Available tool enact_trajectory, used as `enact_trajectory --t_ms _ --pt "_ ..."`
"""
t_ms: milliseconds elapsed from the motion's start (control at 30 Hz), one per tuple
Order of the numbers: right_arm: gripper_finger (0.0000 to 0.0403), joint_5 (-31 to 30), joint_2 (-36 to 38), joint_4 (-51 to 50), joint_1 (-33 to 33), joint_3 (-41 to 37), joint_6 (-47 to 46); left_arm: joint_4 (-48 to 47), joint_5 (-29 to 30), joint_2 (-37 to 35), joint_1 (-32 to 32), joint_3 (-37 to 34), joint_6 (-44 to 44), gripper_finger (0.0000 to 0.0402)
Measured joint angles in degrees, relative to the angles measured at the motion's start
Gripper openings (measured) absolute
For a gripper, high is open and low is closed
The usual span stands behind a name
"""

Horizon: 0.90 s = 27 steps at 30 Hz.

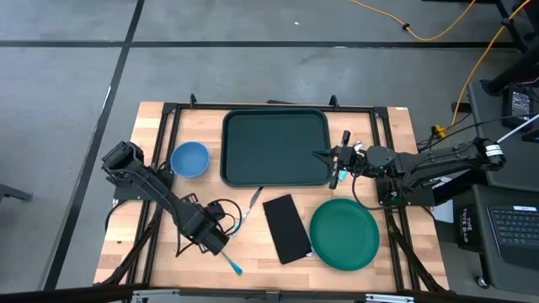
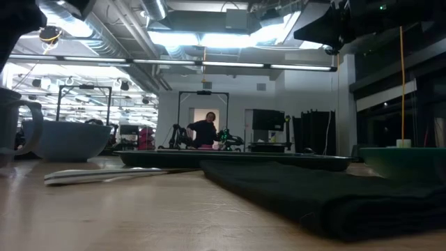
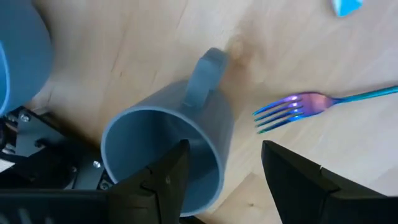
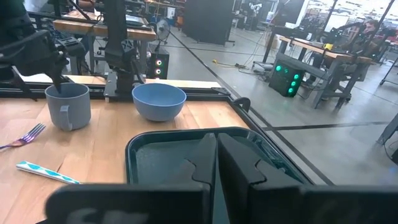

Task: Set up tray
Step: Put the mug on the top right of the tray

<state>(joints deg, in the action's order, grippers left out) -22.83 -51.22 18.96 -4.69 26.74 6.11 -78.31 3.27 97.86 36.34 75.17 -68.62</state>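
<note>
Item, left end effector (image 3: 221,177): you are holding it half open, one finger inside the rim of the grey mug (image 3: 168,146) and one outside, near the front left of the bench (image 1: 152,126). Item, right end effector (image 1: 339,166): you are keeping it clenched on nothing, hovering at the right rim of the tray (image 1: 275,147). Risk: closing on the mug's thin wall could be tipping or skidding it toward the fork (image 3: 298,107) just beside it. Location: the tray is lying flat at the bench's far centre, well apart from the left end effector, with the blue bowl (image 1: 189,159) to the tray's left; the black napkin (image 1: 287,227) and green plate (image 1: 344,234) are sitting nearer the front.
</note>
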Motion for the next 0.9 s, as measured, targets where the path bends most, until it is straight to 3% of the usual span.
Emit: enact_trajectory --t_ms 233,900 --pt "0.0023 0.00 0.00 0.00 0.00 0.00 -0.04 0.92 -2.88 0.00 0.54 -2.72 -0.67 0.0194" --pt "0.0023 0.00 0.00 0.02 0.01 0.00 -0.04 3.42 -2.86 -0.07 1.51 -2.71 -1.57 0.0193"
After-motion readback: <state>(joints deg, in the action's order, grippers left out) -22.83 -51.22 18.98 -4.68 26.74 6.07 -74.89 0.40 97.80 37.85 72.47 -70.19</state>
